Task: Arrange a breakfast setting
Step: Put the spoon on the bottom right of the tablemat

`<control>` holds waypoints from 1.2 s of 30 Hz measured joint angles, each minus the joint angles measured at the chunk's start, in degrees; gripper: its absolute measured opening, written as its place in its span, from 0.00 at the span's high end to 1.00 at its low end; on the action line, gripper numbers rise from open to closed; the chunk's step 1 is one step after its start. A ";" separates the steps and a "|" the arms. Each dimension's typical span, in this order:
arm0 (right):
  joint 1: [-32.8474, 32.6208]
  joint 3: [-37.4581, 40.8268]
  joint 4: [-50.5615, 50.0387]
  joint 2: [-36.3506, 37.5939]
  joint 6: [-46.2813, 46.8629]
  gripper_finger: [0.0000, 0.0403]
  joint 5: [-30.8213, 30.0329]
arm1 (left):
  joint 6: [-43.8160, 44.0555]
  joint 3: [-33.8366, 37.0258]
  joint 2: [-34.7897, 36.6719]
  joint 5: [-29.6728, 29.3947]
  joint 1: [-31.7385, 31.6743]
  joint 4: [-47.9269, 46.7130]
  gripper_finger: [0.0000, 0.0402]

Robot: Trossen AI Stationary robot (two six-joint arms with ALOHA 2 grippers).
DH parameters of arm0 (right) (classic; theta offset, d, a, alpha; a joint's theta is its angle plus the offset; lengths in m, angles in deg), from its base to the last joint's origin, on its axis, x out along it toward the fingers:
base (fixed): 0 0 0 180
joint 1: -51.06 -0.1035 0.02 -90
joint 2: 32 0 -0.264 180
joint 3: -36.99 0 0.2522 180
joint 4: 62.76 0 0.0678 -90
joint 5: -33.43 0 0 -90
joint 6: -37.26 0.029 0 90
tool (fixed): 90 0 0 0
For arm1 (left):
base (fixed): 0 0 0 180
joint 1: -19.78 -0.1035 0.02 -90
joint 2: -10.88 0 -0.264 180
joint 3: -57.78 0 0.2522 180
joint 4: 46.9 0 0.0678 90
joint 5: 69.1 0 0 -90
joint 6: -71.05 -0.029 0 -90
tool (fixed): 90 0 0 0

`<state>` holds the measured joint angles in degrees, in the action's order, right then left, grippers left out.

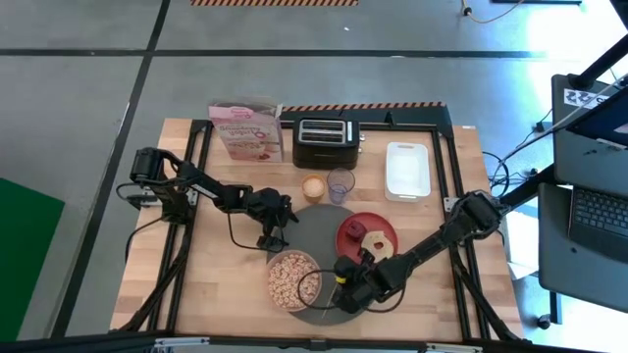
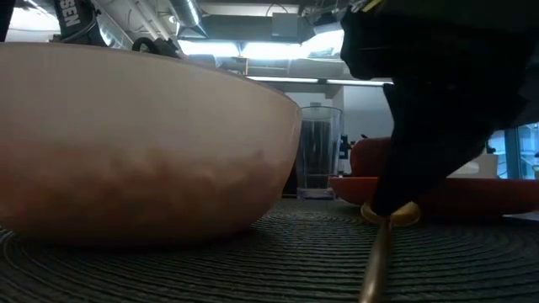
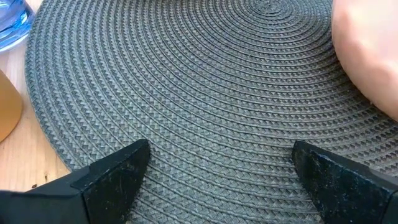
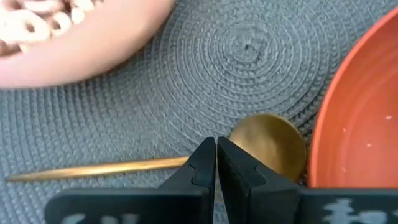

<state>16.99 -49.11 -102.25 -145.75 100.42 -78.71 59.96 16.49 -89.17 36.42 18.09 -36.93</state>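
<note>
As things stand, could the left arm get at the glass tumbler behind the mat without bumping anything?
Probably yes. The left gripper is open, down at the mat's back-left edge, and the tumbler stands just beyond it. Only the small orange cup beside the tumbler crowds the approach; the right gripper is busy at the spoon.

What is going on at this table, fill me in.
A breakfast setting is being laid on a round grey mat. The right gripper is shut, its tips down at the golden spoon, which lies on the mat between the cereal bowl and the red plate. The left gripper is open, down at the mat's other edge, holding nothing.
</note>
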 joint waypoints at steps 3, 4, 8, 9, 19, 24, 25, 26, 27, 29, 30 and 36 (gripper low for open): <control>-0.10 0.00 -0.90 0.00 0.05 0.95 0.18 | 0.00 0.00 0.00 -0.01 0.00 -0.01 0.01; -0.07 0.00 -1.13 0.00 0.08 0.95 0.15 | 0.00 0.00 0.00 -0.01 0.00 0.01 0.01; -0.06 0.00 -1.18 0.00 1.00 0.95 0.09 | 0.04 0.00 0.00 -0.01 0.00 -0.01 0.01; -0.08 0.00 -1.20 0.00 1.06 0.95 0.13 | 0.04 0.00 0.00 -0.01 0.00 -0.01 0.01; 0.53 0.00 -4.03 0.00 1.17 0.95 0.74 | 0.51 0.15 0.00 -0.01 -0.02 0.80 0.01; 1.29 0.00 -4.01 0.00 0.15 0.95 1.04 | 0.52 0.15 0.00 -0.05 -0.01 0.82 0.01; 1.59 0.00 -3.98 0.00 -0.45 0.95 1.12 | 0.52 0.15 0.00 -0.05 -0.02 0.82 0.01; 1.66 0.00 -3.98 0.00 -0.79 0.95 1.25 | 0.52 0.16 0.00 -0.06 -0.02 0.82 0.01; 1.89 0.00 -3.93 0.00 -1.36 0.95 1.41 | 0.52 0.16 0.00 -0.06 -0.02 0.82 0.01; 2.30 0.00 -3.74 0.00 -2.31 0.95 1.82 | 0.52 0.17 0.00 -0.06 -0.02 0.82 0.01; 2.53 0.00 -3.64 0.00 -2.76 0.95 1.80 | 0.52 0.17 0.00 -0.08 0.00 0.84 0.01; 4.28 0.00 -0.85 0.00 -6.77 0.95 2.28 | 0.52 0.17 0.00 -0.23 0.00 0.87 0.01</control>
<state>21.27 -49.11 -103.10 -145.75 93.65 -76.43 60.48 16.66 -89.17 36.19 18.09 -36.06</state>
